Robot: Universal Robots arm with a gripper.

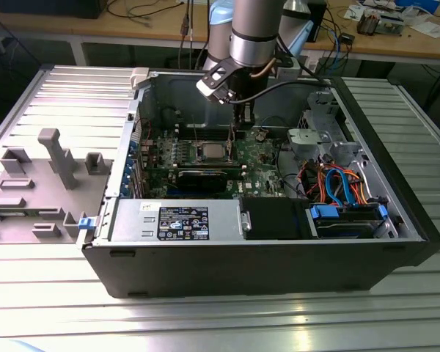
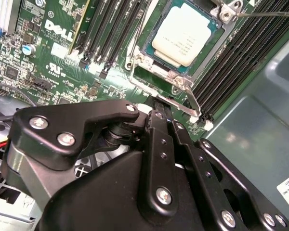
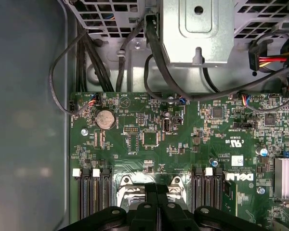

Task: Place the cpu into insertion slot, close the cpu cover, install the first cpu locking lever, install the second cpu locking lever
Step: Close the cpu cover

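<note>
Inside the black computer case (image 1: 242, 268), the black end effector (image 2: 159, 105), jaws together and empty, hangs by the silver-rimmed insertion slot (image 2: 136, 60) holding the pale square cpu (image 2: 180, 36); a slip could gouge the green circuit board (image 2: 62, 62).

I see even overhead light in the exterior view; glare streaks on the ribbed table (image 1: 205, 323), case (image 1: 279, 275) interior shadowed. Soft sheen on cpu (image 2: 182, 37) in the second wrist view.

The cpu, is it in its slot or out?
In. The cpu lies flat inside the slot, silver top facing up.
</note>
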